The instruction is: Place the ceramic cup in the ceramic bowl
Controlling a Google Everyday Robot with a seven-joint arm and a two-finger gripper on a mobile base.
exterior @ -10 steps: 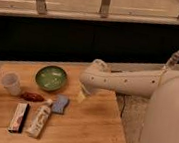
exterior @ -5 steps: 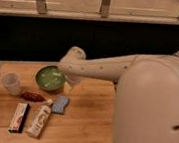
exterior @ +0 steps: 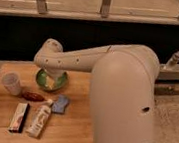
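The step in hand looks like the reach for the ceramic cup [exterior: 11,82]; it stands upright at the far left of the wooden table [exterior: 73,134], untouched, just left of the ceramic bowl [exterior: 40,79] and apart from it. The gripper [exterior: 53,82] hangs over the bowl, pointing down and hiding part of its green inside; its fingers stand wide apart and have hold of nothing. The next move calls for a short shift left so that the fingers straddle the cup, then a descent and a close around its wall; only then a lift and a carry right, over the bowl.

The arm [exterior: 124,101] extends from the right, its bulky near segment filling the right half of the view; the forearm [exterior: 79,59] runs leftward, ending in a rounded wrist above the bowl's far rim.

Near the bowl lie a reddish-brown item [exterior: 32,96], a blue piece [exterior: 60,103], a white tube [exterior: 39,120] and a flat packet [exterior: 19,117]; all are clear of the cup.
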